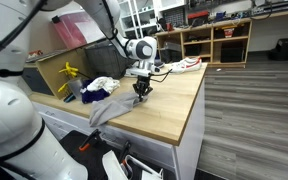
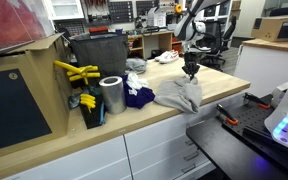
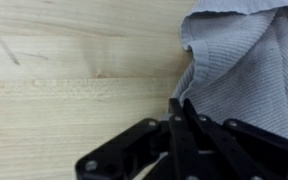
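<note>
A grey knitted cloth (image 1: 109, 108) (image 2: 177, 96) lies on the wooden worktop (image 1: 169, 105) and hangs over its front edge. My gripper (image 1: 141, 93) (image 2: 190, 75) points down at a slant at the cloth's far end. In the wrist view the gripper (image 3: 181, 103) has its two black fingers pressed together right at the left edge of the grey cloth (image 3: 244, 60), which fills the upper right. The fingertips seem to pinch that edge; bare wood (image 3: 64, 80) lies to the left.
A blue and white cloth (image 1: 99, 88) (image 2: 136, 95) lies beside the grey one. A metal can (image 2: 111, 95), yellow tools (image 2: 76, 72) and a black bin (image 2: 96, 55) stand further along. A white and red item (image 1: 187, 64) rests at the far end.
</note>
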You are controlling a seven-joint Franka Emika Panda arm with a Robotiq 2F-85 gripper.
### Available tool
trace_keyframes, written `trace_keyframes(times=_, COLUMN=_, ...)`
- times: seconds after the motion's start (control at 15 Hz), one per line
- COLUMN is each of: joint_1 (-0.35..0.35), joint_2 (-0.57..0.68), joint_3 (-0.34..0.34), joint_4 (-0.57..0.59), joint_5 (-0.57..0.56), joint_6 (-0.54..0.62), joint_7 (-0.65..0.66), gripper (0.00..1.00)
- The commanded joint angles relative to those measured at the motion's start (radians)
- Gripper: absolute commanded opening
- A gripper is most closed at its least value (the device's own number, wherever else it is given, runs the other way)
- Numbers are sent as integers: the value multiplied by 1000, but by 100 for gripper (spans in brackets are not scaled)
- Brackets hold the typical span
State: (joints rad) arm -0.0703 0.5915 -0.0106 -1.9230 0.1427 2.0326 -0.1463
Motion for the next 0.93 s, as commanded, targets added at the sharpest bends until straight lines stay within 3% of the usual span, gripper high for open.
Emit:
trace_keyframes(times=0.0, joint_1=-4, joint_2=-39, joint_3=2, joint_4=-31, joint_5=-6, joint_6=12, joint_7=20, gripper=0)
trace_keyframes(times=0.87, joint_1=-33, joint_2=-138, joint_3=-109, joint_4=-146, joint_5=-142, joint_6=9, joint_7=83, gripper=1)
